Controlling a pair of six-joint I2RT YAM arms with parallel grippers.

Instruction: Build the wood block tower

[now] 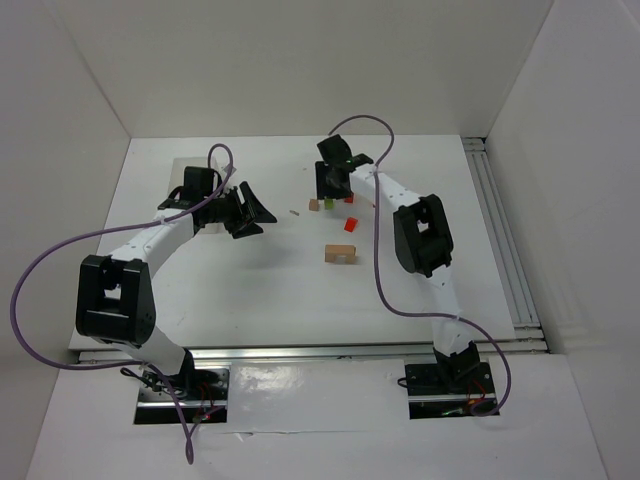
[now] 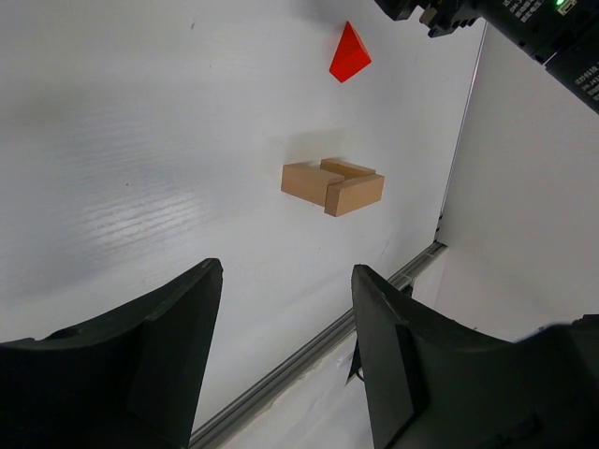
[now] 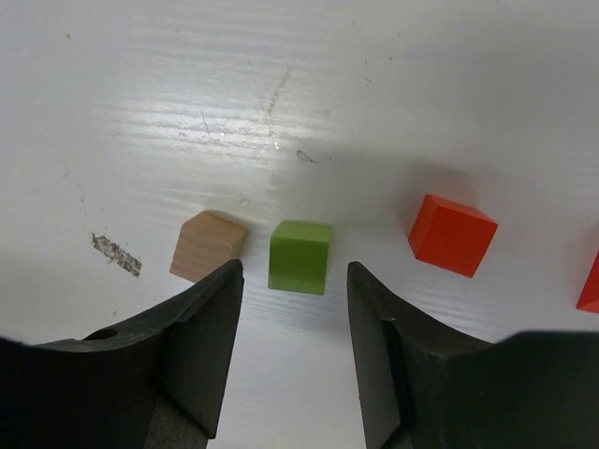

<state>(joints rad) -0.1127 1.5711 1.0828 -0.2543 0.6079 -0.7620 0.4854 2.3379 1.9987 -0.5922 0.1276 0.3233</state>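
White surface [image 1: 200,290]: green block [image 3: 300,256] sits w/ tan cube [image 3: 208,246] just beside it, red cube [image 3: 452,235] near its other side. R jaws open, empty, over green block; L jaws open, empty, well apart from it.

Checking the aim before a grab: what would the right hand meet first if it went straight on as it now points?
The right hand would likely meet the green block first, centred in its open grip; the tan block and red block lie aside.

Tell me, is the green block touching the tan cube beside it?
Apart. The right wrist view shows a strip of white table between the green block and tan cube.
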